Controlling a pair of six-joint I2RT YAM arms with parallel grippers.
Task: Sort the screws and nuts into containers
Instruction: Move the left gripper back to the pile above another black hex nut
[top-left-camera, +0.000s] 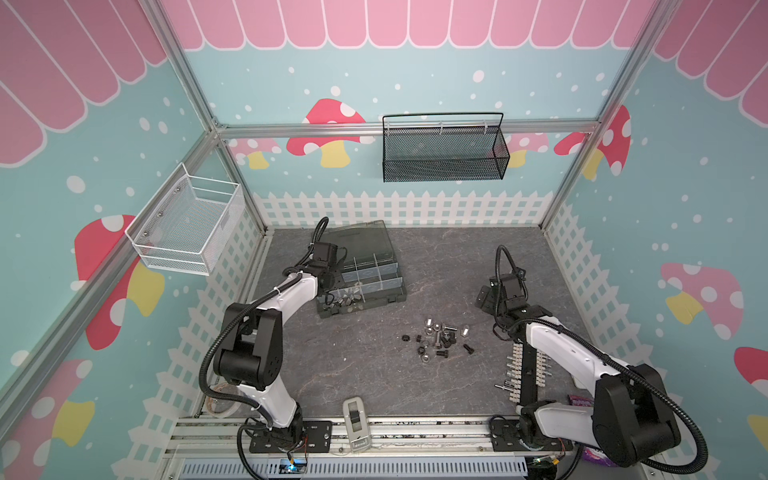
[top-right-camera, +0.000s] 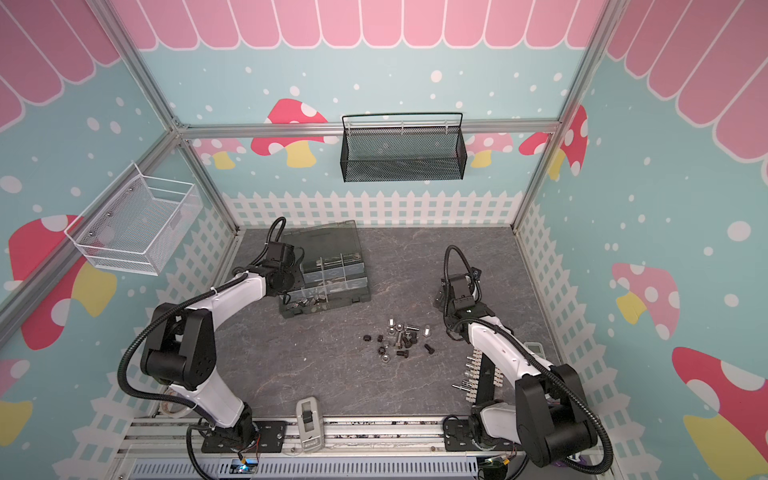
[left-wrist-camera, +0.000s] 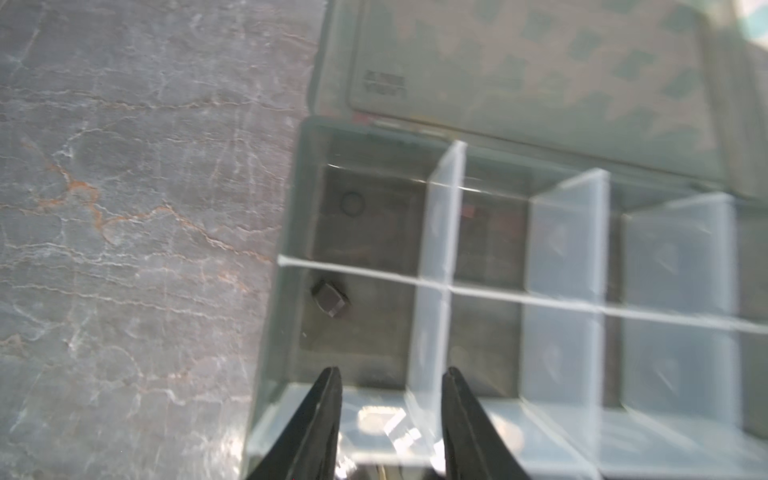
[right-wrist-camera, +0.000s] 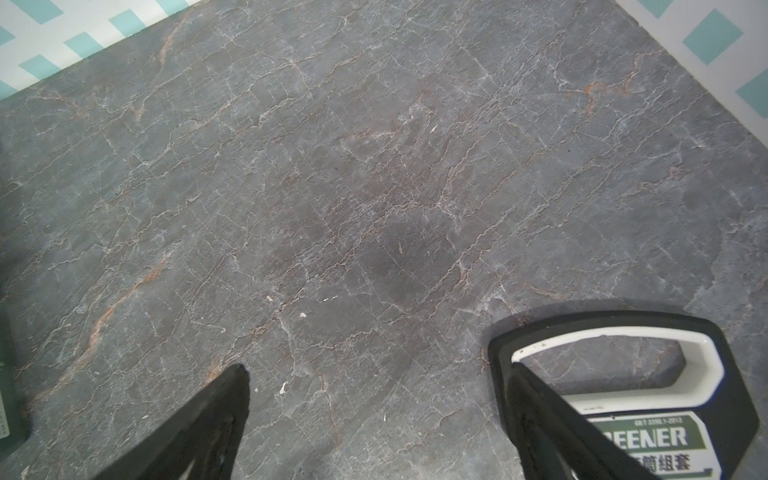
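- left gripper (left-wrist-camera: 391, 372) hangs with jaws parted and nothing between them, its tips over the near edge of a corner compartment (left-wrist-camera: 365, 340) of the organizer box (left-wrist-camera: 286, 232).
- just beyond the tips, a black hex piece (left-wrist-camera: 330, 298) lies loose on that compartment's floor; blur hides whether it is a screw or a nut.
- risk: pulling away low, a fingertip could catch the pale divider (left-wrist-camera: 434, 257) beside it and shift the box.
- farther off, the lid (left-wrist-camera: 540, 83) carries embossed lettering, unreadable.
- the unsorted screws and nuts (top-left-camera: 440, 338) lie well away from this hand, near the right gripper (right-wrist-camera: 376, 368), spread wide, empty.
- beside its finger, a case (right-wrist-camera: 652, 436) reads "eener".
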